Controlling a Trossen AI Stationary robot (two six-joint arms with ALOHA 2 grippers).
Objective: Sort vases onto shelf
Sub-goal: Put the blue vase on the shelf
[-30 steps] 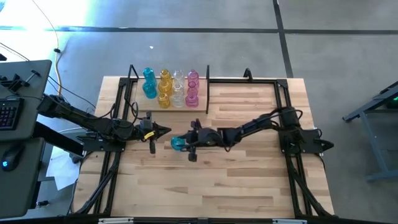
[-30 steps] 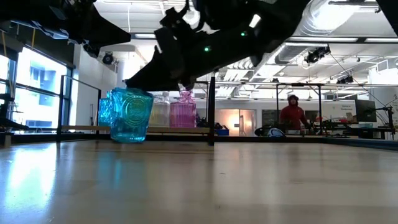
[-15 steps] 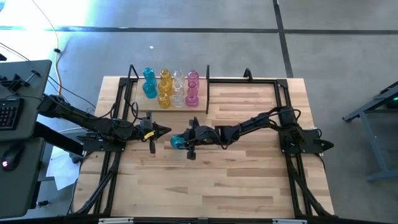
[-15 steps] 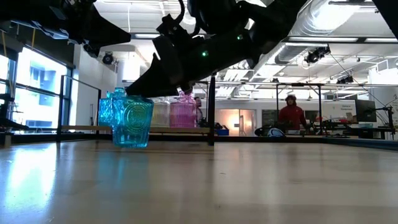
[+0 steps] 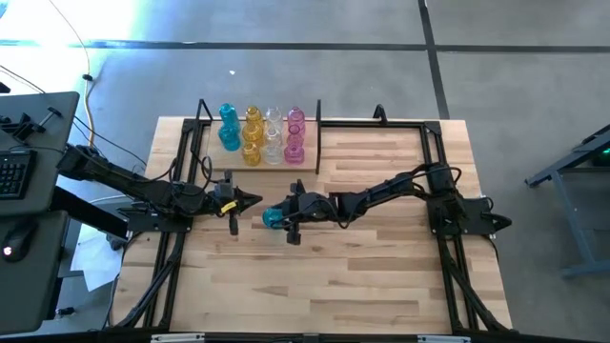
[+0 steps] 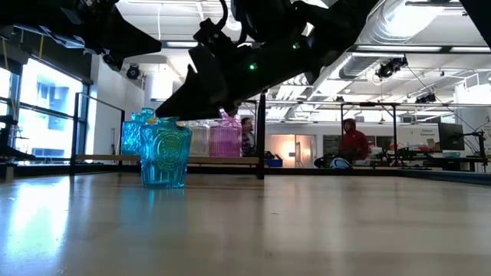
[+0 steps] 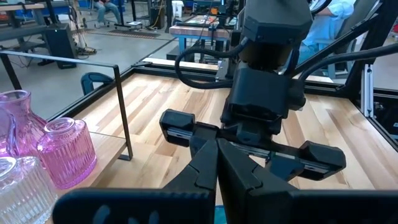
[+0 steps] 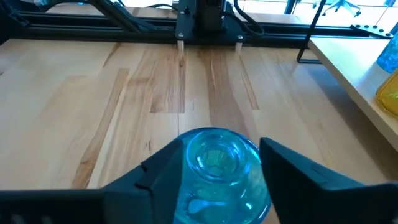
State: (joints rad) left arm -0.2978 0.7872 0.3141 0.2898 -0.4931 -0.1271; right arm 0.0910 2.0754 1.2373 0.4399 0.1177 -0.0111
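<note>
The teal vase (image 5: 273,218) stands upright on the table (image 5: 381,286), near its middle and a little toward the left edge, well short of the shelf (image 5: 310,162) at the far edge. The right gripper (image 5: 283,219) sits around its neck with the fingers (image 8: 292,168) spread on either side of the glass; whether they touch it is hard to tell, though a gap shows in the right wrist view. The left gripper (image 5: 250,200) waits above and to the side of it, pinched together and holding nothing.

The risk I see: any sideways pull by the right arm could let a finger catch the neck and tip the vase, but the left fingertips are too high to knock it.

On the shelf, the vases (image 5: 259,133) overlap, so their count is unclear, and any lower board stays hidden.
</note>
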